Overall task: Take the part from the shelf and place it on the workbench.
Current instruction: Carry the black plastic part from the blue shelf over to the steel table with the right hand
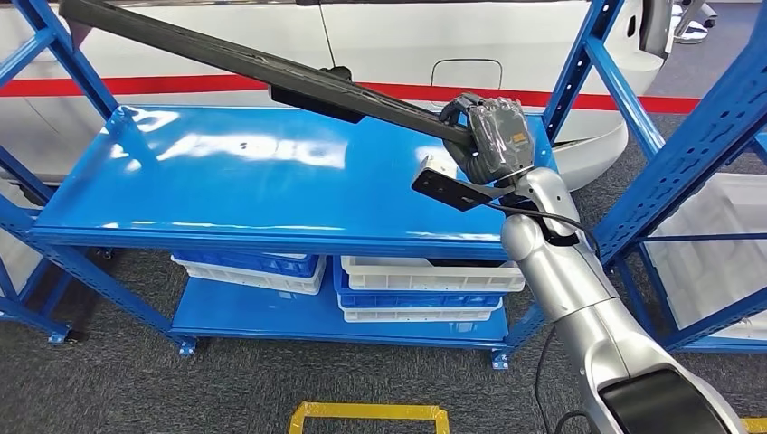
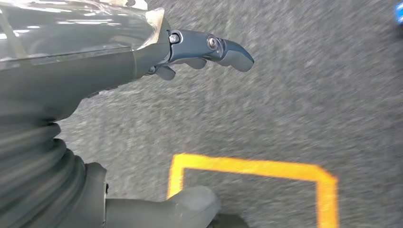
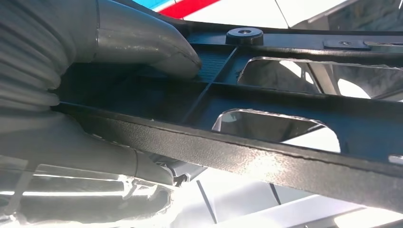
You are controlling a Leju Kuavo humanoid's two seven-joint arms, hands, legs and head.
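A blue workbench [image 1: 226, 194] stands before a white car body with a red stripe [image 1: 163, 85]. Above its right end the right hand [image 1: 493, 136] clamps one end of the long black part [image 1: 262, 68], which extends up-left from the hand. The left hand [image 2: 142, 52] hangs over grey floor, fingers apart, holding nothing.

Matt black textured plastic part [image 1: 271, 72] — glossy blue metal shelf [image 1: 253, 181].
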